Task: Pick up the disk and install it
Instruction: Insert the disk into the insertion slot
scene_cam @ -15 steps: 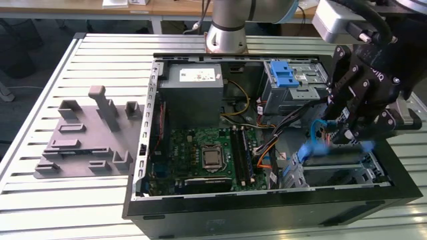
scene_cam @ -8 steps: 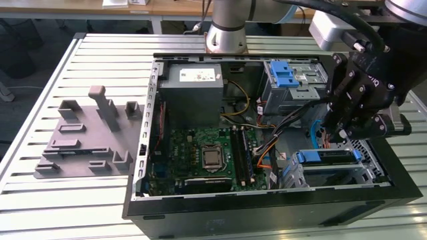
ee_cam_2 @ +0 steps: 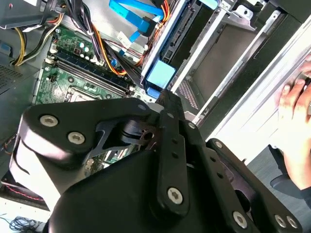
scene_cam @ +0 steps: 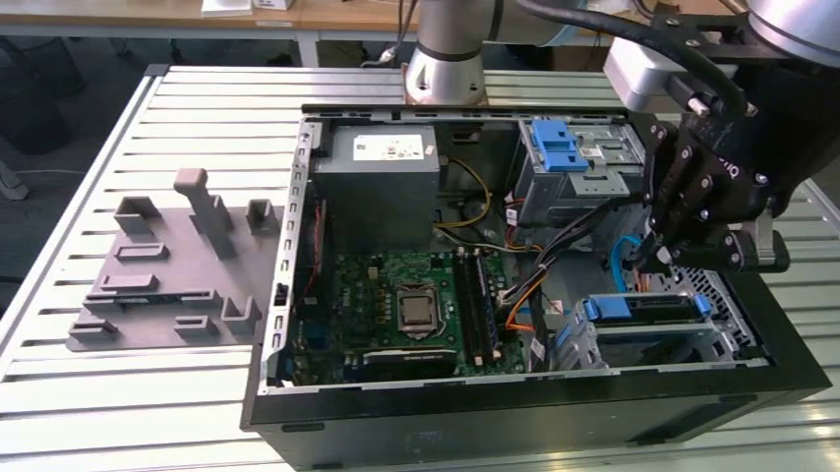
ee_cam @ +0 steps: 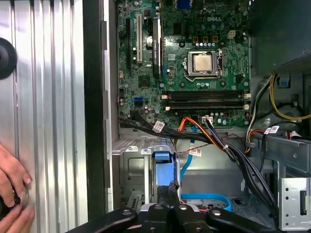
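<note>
Seating the disk point(scene_cam: 639, 310) looked to me like the step in hand. It sat in the silver cage point(scene_cam: 729, 339) at the corner of the computer case point(scene_cam: 525, 408) toward the exterior view's right, with its blue end showing. The gripper point(scene_cam: 656, 262) hung just above it. In the first wrist view the jaws were drawn together, the tips right at that blue end, and I saw nothing pinched between them. I judged a good push would run straight along the cage, centred on the blue end, slow, and clear of the black cable bundle point(ee_cam: 233, 155) close by. The exterior view gave me the gripper's height over the cage. The first wrist view gave me the line into the bay, and a person's hand point(ee_cam: 10, 187) on the slatted table point(ee_cam: 48, 97) beside the case.
</note>
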Action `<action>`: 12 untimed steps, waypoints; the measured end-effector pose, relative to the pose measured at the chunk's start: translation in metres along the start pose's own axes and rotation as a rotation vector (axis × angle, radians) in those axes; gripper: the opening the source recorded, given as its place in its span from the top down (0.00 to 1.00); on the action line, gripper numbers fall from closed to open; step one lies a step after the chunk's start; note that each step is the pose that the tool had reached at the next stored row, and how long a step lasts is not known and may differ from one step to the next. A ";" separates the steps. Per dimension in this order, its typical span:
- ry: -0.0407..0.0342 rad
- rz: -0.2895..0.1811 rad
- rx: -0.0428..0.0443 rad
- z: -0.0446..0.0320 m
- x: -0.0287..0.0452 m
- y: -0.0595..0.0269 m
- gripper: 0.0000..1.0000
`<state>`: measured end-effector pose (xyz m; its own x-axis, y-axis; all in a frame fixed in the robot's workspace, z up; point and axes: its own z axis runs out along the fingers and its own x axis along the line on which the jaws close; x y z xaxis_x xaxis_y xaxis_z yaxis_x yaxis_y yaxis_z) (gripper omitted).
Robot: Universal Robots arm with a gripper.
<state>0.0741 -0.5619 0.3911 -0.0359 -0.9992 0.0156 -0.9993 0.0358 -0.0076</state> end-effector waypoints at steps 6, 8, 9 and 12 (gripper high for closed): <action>0.0000 -0.001 0.0000 0.0049 -0.0001 0.0000 0.89; 0.0000 -0.001 0.0000 0.0062 -0.0001 0.0000 0.89; -0.0001 -0.001 0.0000 0.0068 -0.0001 0.0001 0.89; -0.0001 -0.001 0.0000 0.0083 -0.0002 0.0001 0.89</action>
<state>0.0741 -0.5619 0.3828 -0.0345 -0.9993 0.0155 -0.9994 0.0344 -0.0076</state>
